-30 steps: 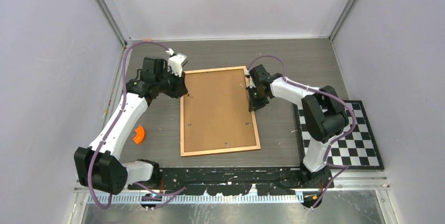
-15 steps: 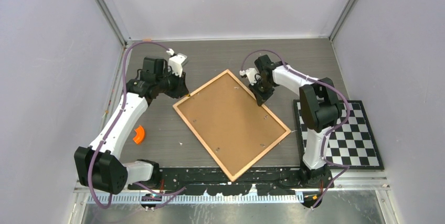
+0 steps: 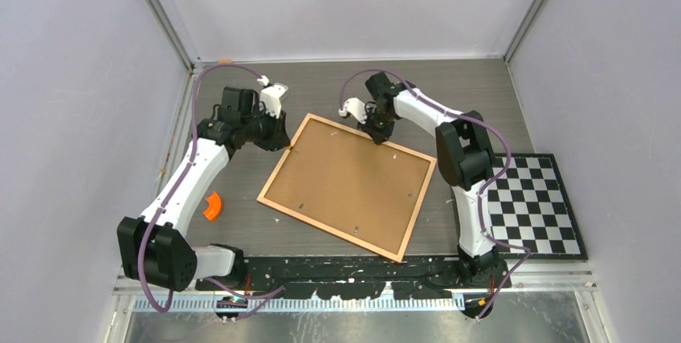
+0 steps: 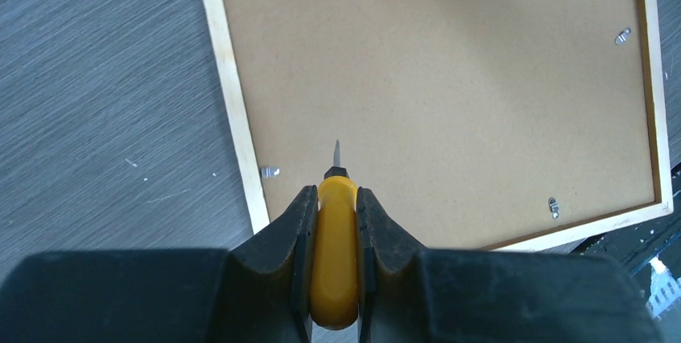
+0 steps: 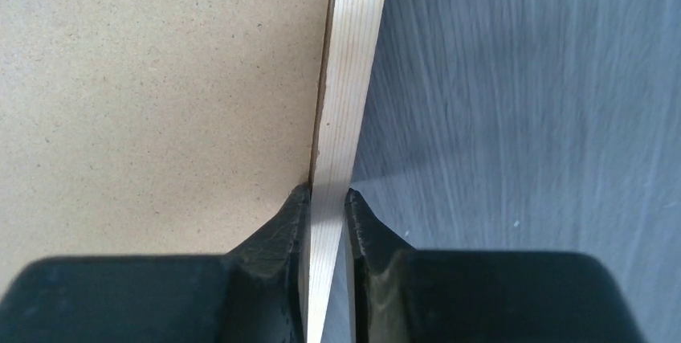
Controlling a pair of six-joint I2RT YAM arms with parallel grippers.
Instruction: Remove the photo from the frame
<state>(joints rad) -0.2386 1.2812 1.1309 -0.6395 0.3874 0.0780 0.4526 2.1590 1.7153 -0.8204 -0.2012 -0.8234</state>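
Top view. The surface (image 3: 482, 94) is a dark grey board with a fine wood grain running left to right. It is lit evenly, and the shadows on it are soft. Three plain, pale lavender panels close it in: the back wall (image 3: 345, 6) along the far edge, and the left wall (image 3: 72, 78) and right wall (image 3: 610, 62) along the sides. A bare metal left post (image 3: 161, 14) and right post (image 3: 532, 10) rise from the far corners, where the panels meet. A ribbed metal strip (image 3: 345, 301) runs along the near edge, with a brushed metal sheet (image 3: 361, 327) just outside it. Wrist views: the same grey grain, with a few pale specks.
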